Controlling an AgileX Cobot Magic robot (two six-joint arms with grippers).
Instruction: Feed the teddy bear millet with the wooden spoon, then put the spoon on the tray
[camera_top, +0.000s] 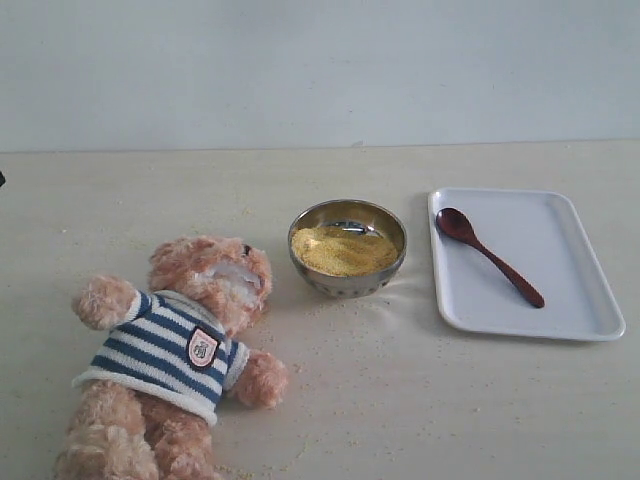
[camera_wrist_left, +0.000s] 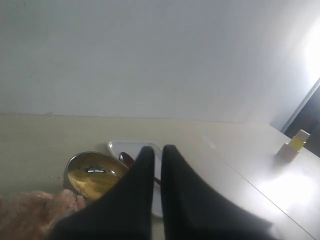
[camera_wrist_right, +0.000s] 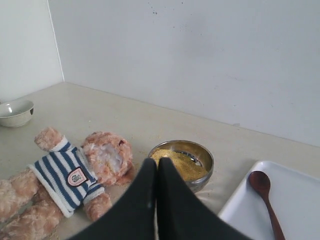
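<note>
left end effector (camera_wrist_left: 158, 149) and right end effector (camera_wrist_right: 156, 161) closed, empty. 2 risks — spoon (camera_top: 490, 257) flat on tray (camera_top: 585, 305), slim handle may slip; scooping may scatter millet (camera_top: 340, 250).

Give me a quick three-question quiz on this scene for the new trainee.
1. True or false: the wooden spoon lies in the steel bowl.
2. What stands between the teddy bear and the tray? A the bowl of millet; B a plate; C a bottle.
3. Left gripper and right gripper: open or shut?
Key: 1 false, it lies on the tray. 2 A. 3 both shut, holding nothing.
</note>
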